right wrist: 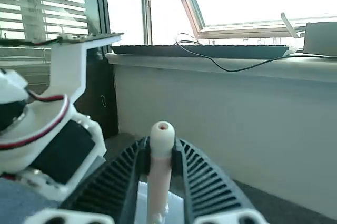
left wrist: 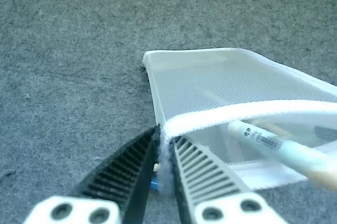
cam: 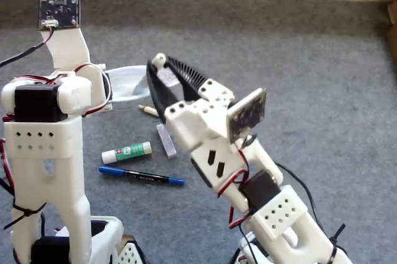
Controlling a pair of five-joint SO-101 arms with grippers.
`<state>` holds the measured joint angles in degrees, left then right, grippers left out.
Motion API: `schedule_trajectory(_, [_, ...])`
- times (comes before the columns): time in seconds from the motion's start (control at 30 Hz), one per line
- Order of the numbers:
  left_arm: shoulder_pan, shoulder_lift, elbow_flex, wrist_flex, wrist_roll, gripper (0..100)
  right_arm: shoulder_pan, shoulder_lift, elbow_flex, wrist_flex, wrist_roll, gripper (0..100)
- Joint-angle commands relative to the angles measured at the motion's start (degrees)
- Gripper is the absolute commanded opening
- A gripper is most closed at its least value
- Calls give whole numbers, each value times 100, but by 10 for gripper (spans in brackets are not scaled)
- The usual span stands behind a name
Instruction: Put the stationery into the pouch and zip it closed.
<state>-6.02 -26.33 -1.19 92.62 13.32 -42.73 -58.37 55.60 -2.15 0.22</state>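
Pouch (left wrist: 221,84) is held up over the grey carpet (left wrist: 68,50), mouth open and unzipped, with one white marker (left wrist: 279,148) already lying in that mouth. My left pincer (left wrist: 164,135) is clenched on its rim, lifting it. My right pincer (right wrist: 160,142) clasps a pale pen (right wrist: 159,171) above. Left on the carpet are a glue stick (cam: 127,152) and a blue pen (cam: 141,176); zipping comes last, I judge.

No legible text anywhere, green-and-white label with a small red mark on the white cylindrical glue stick (cam: 127,151), faint pale print along the blue-capped dark pen (cam: 141,176), barcode-like dark stripes on the white plastic pen (left wrist: 278,149), all too small to read
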Motion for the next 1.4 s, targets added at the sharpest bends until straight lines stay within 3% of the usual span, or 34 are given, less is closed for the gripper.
schedule_trajectory(0.0, [-75, -4, -75, -114, 79, 7, -295, -453, 409, -145, 404, 5])
schedule_trajectory(0.2, [-84, -13, -75, -114, 132, 7, -295, -453, 549, 840, 422, 12])
schedule_trajectory(0.37, [-84, -13, -75, -114, 132, 7, -295, -453, -40, 1719, 387, 125])
schedule_trajectory(0.63, [-92, -13, -40, -114, 132, 7, -268, -497, -778, 2844, 404, 128])
schedule_trajectory(0.93, [-919, -171, -127, -105, 132, 7, -259, -444, -1851, 4910, 396, 114])
schedule_trajectory(1.07, [-1138, -602, -110, -79, 132, 7, -251, -444, -1877, 5059, 413, 63])
schedule_trajectory(1.37, [-1710, -848, -66, -97, 123, 7, 198, -189, -1895, 5376, 422, 87])
